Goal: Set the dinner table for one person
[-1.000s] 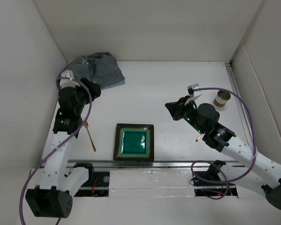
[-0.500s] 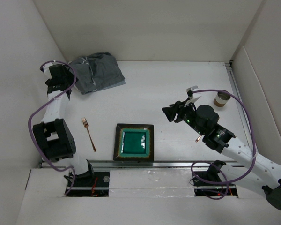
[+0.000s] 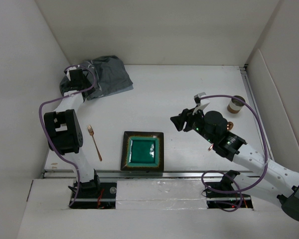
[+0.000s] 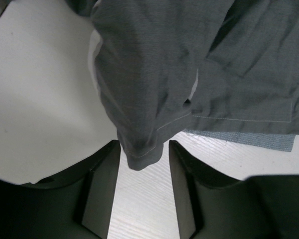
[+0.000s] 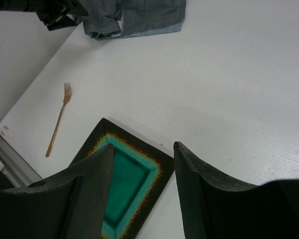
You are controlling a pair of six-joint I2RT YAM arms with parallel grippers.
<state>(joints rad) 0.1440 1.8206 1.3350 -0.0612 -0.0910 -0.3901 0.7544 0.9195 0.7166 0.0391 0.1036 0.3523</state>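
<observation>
The white dinner table (image 3: 159,99) carries a square black plate with a teal middle (image 3: 143,151) near its front edge. A copper fork (image 3: 94,142) lies left of the plate. A crumpled grey cloth (image 3: 102,74) sits at the back left. My left gripper (image 3: 72,82) is at the cloth's left edge; in the left wrist view it (image 4: 143,147) is open, and a hanging corner of the cloth (image 4: 149,74) lies between its fingertips. My right gripper (image 3: 177,121) hovers open and empty right of the plate; its wrist view (image 5: 143,147) looks down on the plate (image 5: 129,189).
A small brown cup (image 3: 235,104) stands at the right side. A copper utensil (image 3: 210,147) lies mostly hidden under my right arm. White walls close in the left, back and right. A metal rail (image 3: 139,173) runs along the front edge.
My left arm moved down to the cloth's edge at the back left, its jaws narrowing. My right gripper opened and shifted slightly down.
</observation>
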